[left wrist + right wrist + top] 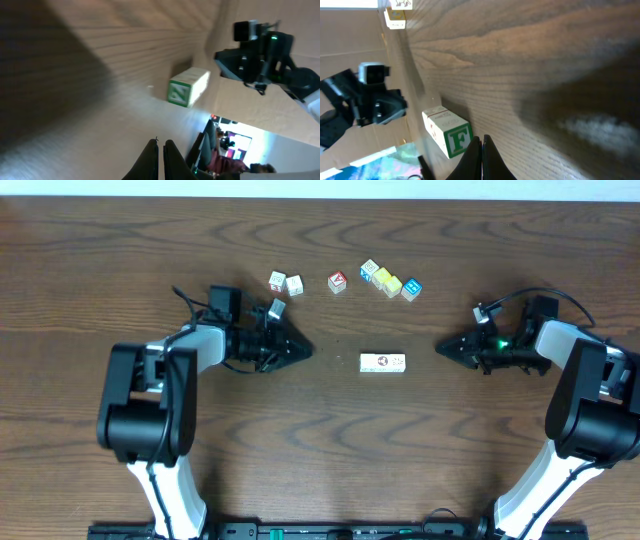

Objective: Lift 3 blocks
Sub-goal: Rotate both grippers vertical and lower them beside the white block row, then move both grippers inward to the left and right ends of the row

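Note:
The blocks (383, 362) lie in a short cream-white row at the table's centre, between my two arms. My left gripper (305, 350) is shut and empty, pointing at the row's left end from a short way off. My right gripper (440, 347) is also shut and empty, pointing at the right end with a small gap. In the left wrist view the blocks (187, 87) show a green-framed end face ahead of the left gripper (161, 144). In the right wrist view the blocks (447, 132) show a green F, just left of the right gripper (481, 139).
Loose coloured cubes sit along the back: two white ones (285, 283), a red-faced one (337, 282), and a cluster of yellow and blue ones (392, 282).

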`<action>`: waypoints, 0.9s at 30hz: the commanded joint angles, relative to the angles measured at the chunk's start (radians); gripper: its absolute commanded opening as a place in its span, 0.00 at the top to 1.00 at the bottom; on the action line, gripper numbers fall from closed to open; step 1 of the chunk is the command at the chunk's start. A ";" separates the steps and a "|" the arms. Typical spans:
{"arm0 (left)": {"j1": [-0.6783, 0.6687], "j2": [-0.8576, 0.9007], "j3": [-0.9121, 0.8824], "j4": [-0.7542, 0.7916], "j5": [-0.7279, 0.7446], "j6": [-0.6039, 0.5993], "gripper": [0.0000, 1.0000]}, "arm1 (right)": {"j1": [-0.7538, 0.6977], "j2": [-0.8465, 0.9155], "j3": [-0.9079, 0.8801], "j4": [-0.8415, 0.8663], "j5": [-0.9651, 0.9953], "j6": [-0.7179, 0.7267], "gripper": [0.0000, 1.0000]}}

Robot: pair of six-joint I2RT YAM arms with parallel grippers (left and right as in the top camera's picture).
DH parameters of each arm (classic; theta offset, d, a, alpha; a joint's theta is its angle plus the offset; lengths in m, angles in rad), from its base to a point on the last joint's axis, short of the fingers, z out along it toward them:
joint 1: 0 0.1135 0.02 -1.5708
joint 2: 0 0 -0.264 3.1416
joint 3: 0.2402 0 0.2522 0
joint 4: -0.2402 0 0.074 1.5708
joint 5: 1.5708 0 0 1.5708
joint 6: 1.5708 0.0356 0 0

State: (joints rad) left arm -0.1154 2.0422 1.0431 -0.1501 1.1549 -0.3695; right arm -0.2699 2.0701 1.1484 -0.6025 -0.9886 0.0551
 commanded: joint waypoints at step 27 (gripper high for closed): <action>-0.182 0.084 -0.007 0.133 -0.204 -0.032 0.93 | 0.186 0.002 -0.013 0.047 0.146 -0.001 0.99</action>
State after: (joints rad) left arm -0.2733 2.1166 1.0401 -0.0067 1.0550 -0.3969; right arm -0.1146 2.0701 1.1431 -0.5533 -0.8661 0.0563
